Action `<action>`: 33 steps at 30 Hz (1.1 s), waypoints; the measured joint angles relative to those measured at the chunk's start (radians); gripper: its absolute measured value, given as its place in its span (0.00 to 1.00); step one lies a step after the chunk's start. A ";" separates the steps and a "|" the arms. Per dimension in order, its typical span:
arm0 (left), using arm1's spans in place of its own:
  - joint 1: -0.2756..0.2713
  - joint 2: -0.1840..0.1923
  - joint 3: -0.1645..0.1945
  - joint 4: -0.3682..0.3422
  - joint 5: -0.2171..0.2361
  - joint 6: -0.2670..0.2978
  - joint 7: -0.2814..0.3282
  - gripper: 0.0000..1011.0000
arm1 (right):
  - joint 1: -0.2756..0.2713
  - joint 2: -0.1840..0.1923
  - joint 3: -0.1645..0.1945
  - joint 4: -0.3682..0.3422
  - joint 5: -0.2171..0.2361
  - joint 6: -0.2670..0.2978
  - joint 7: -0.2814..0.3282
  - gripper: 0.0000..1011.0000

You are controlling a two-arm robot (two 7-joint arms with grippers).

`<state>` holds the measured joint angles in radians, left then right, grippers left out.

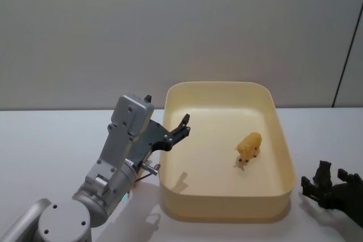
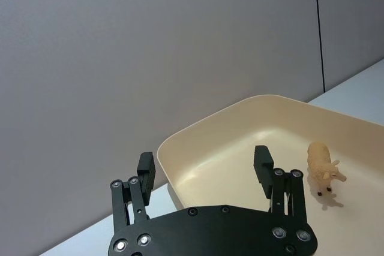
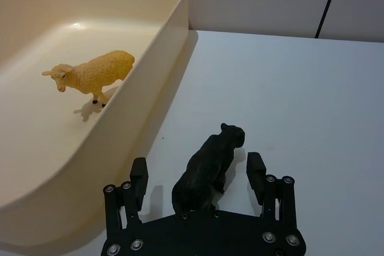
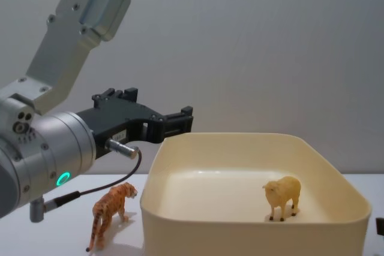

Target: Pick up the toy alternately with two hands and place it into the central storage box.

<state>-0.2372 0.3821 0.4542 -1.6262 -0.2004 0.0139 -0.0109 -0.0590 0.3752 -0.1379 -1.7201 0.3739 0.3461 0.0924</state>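
Observation:
The central storage box (image 1: 170, 140) is a cream-yellow tub in the middle of the white table. A tan sheep toy (image 1: 249, 148) stands inside it on the right. My left gripper (image 2: 204, 166) hovers open and empty above the box's left rim (image 2: 180, 139), raised well off the table. A striped tiger toy (image 4: 111, 211) stands on the table under that arm, just left of the box. Right of the box, my right gripper (image 3: 198, 171) is low and open, its fingers (image 3: 139, 175) on either side of a black panther toy (image 3: 210, 166) without touching it.
A plain grey wall runs behind the table. White tabletop (image 3: 300, 100) stretches to the right of the box. The left arm's silver wrist with its green ring light (image 4: 62, 179) sits at the near left.

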 joint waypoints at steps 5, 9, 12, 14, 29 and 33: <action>0.000 0.000 0.000 0.000 0.000 0.000 0.000 0.99 | 0.013 -0.011 -0.008 0.015 -0.016 0.000 -0.004 0.93; 0.000 0.000 0.000 0.000 0.000 0.000 0.000 0.99 | 0.023 -0.019 -0.013 0.027 -0.028 0.001 -0.006 0.82; 0.000 0.000 0.000 0.000 0.000 0.000 0.000 0.99 | 0.027 -0.022 -0.015 0.032 -0.033 0.001 -0.008 0.75; 0.000 0.000 0.000 0.000 0.000 0.000 0.000 0.99 | 0.029 -0.024 -0.016 0.034 -0.035 0.001 -0.008 0.70; 0.000 0.000 0.000 0.000 0.000 0.000 0.000 0.99 | 0.036 -0.030 -0.020 0.042 -0.045 -0.003 -0.011 0.32; 0.000 0.000 0.000 0.000 0.000 0.000 0.000 0.99 | 0.031 -0.028 -0.019 0.037 -0.048 -0.018 -0.013 0.32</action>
<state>-0.2372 0.3821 0.4542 -1.6262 -0.2004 0.0139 -0.0109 -0.0283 0.3475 -0.1565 -1.6834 0.3257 0.3283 0.0790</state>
